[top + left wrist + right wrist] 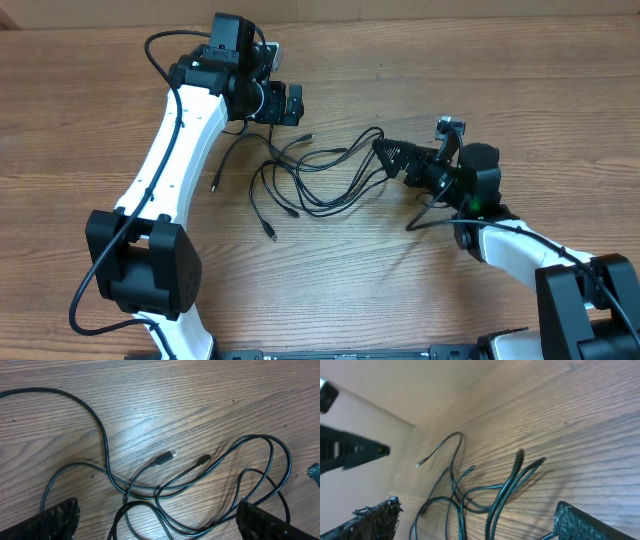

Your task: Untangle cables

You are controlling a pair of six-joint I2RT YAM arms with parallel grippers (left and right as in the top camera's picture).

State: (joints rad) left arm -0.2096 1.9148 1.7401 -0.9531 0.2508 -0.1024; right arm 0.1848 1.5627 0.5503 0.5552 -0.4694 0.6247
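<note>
**Cables (320,175) crossed mid-table, both grippers empty**

Lying in loose, overlapping loops on the table (480,60) between the two arms, plug ends splayed outward. Flanked at the far edge by the left gripper (288,104), spread wide and empty, poised over crossed strands. Met on the other side by the right gripper (386,152), likewise wide apart, with strands below its fingers (375,520) but clamped on none. Judged as the reach-and-pick step, with no strand separated yet. Next: close on a single strand near a crossing, pin the rest with the other arm, draw outward slowly.
</note>
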